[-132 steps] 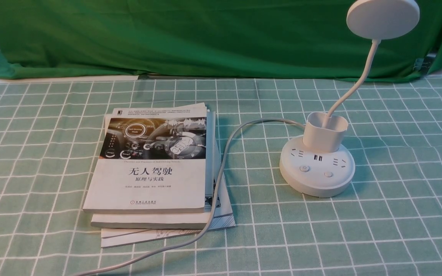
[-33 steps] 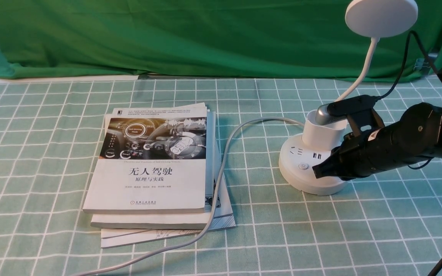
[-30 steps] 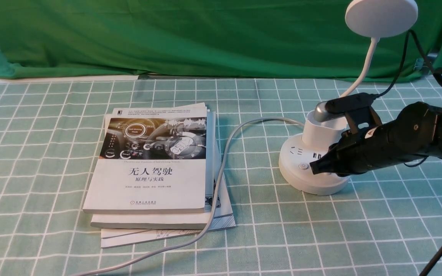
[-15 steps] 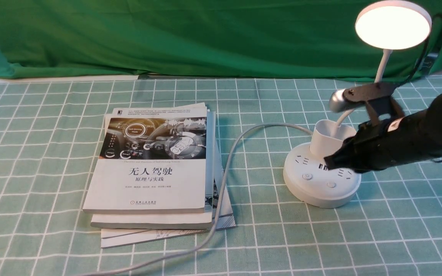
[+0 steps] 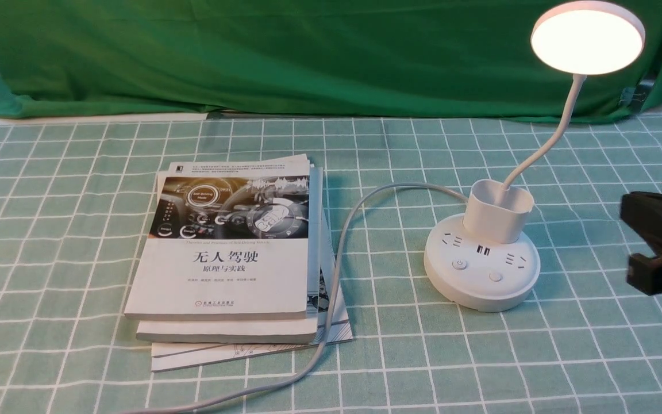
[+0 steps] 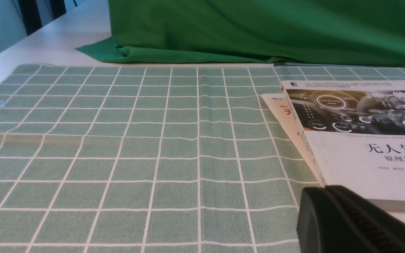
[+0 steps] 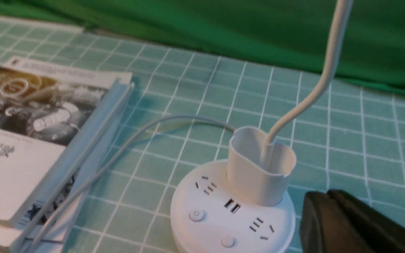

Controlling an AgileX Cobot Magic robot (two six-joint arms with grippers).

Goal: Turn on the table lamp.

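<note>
The white table lamp stands at the right of the checked cloth, and its round disc head [image 5: 588,37] glows warm white. Its thin neck [image 5: 543,144] rises out of the cup holder [image 5: 497,210] on the round base [image 5: 481,282]. Two buttons [image 5: 459,264] [image 5: 495,276] show on the base front, also seen as buttons [image 7: 196,215] [image 7: 227,241] in the right wrist view. My right gripper [image 5: 630,247] [image 7: 329,192] is shut and empty, hanging clear to the right of the base. My left gripper [image 6: 323,191] is shut, low beside the books.
A stack of books [image 5: 233,247] [image 6: 357,140] lies left of the lamp. The lamp's grey cord [image 5: 337,259] runs along the stack's right edge toward the near table edge. A green backdrop cloth [image 5: 250,52] hangs across the back.
My shut right gripper pressed on the base's right side, and the lamp head lit up. The gripper then pulled away to the right; the lamp base ended slightly nearer and further right.
</note>
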